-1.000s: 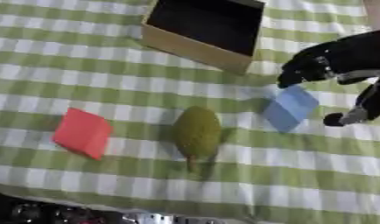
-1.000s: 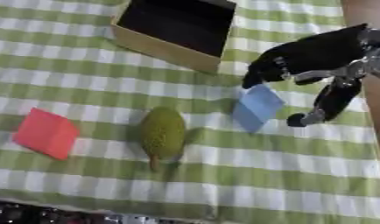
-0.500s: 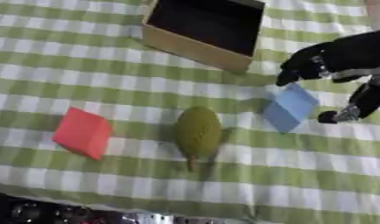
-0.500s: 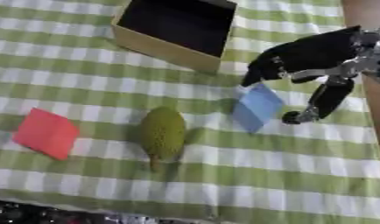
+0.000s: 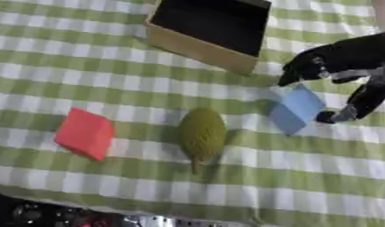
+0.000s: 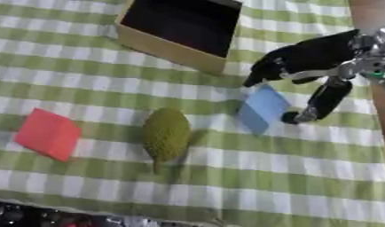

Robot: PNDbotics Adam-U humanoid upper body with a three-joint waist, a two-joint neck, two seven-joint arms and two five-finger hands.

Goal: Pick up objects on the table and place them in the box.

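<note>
Your right hand (image 6: pixel 308 62) comes in from the right edge of the frame and sits over the blue block (image 6: pixel 262 108), which lies right of centre on the green-and-white checked tablecloth (image 6: pixel 87 75). The fingers (image 6: pixel 261 73) curl down to the block's upper edge, and the thumb (image 6: pixel 324 102) reaches down to its right side, its tip just beside the block's right corner; whether either actually touches the block you cannot tell from here. The fingers and thumb are spread apart with the block between them, not closed on it. The block lies flat on the cloth, with its lighter face turned upward. The cardboard box (image 5: pixel 203 33) stands open at the top centre of the frame, its inside dark, just up and left of your hand. Below it, near the middle, lies an olive-green, bumpy oval fruit (image 5: pixel 201 135) with its pointed end toward the bottom edge. A red block (image 5: pixel 85 133) rests at centre left, well apart from the others. Your left hand does not appear.
</note>
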